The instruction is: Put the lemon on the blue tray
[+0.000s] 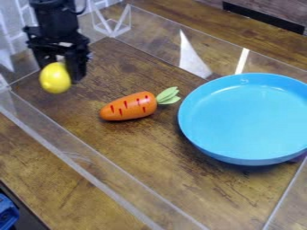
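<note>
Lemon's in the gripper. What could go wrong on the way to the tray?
The lemon hangs low in the gripper; its smooth, rounded skin might slip out. The carrot lies between it and the blue tray, so a low path could knock it. Released near the shallow rim, the lemon might roll off.

For the lemon (56, 78), showing bright yellow and smooth, looking roundish-oval, with the longer way running roughly up and down; being held from above, partly hiding at the top, and sitting at the left of the view, well apart from the blue tray. For the blue tray (246, 119), showing plain bright blue, round and wide, with a shallow raised rim; lying flat, open side facing up, on the wooden surface at the right, holding nothing.
</note>
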Available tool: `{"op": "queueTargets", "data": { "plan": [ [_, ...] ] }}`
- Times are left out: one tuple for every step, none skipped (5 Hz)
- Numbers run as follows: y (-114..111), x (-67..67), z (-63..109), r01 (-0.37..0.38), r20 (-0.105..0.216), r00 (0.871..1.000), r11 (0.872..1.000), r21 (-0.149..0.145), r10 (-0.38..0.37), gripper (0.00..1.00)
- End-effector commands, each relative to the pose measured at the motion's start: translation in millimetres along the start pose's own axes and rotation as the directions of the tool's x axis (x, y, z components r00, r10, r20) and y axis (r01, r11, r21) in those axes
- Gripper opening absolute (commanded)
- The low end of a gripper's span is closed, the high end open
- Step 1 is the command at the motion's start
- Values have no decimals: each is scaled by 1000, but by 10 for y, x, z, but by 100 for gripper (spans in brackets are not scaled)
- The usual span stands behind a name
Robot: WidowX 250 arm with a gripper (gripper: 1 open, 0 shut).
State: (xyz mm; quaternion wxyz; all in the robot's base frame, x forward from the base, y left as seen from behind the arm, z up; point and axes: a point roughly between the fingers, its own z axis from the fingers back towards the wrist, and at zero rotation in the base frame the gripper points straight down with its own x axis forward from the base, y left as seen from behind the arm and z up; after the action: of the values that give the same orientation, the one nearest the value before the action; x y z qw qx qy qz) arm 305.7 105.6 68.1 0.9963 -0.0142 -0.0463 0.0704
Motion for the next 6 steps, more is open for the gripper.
{"op": "queueTargets", "data": {
  "plan": [
    [-49,156,346,71,92,993,997,27,-74,0],
    [-182,208,492,144,106,984,989,26,-146,0],
    [-377,282,671,224,128,966,974,24,-226,0],
    [-691,295,793,301,141,943,954,18,-300,0],
    [-1023,247,853,365,146,920,931,8,-362,0],
    [-1384,119,919,408,148,903,913,-3,-403,0]
  ]
}}
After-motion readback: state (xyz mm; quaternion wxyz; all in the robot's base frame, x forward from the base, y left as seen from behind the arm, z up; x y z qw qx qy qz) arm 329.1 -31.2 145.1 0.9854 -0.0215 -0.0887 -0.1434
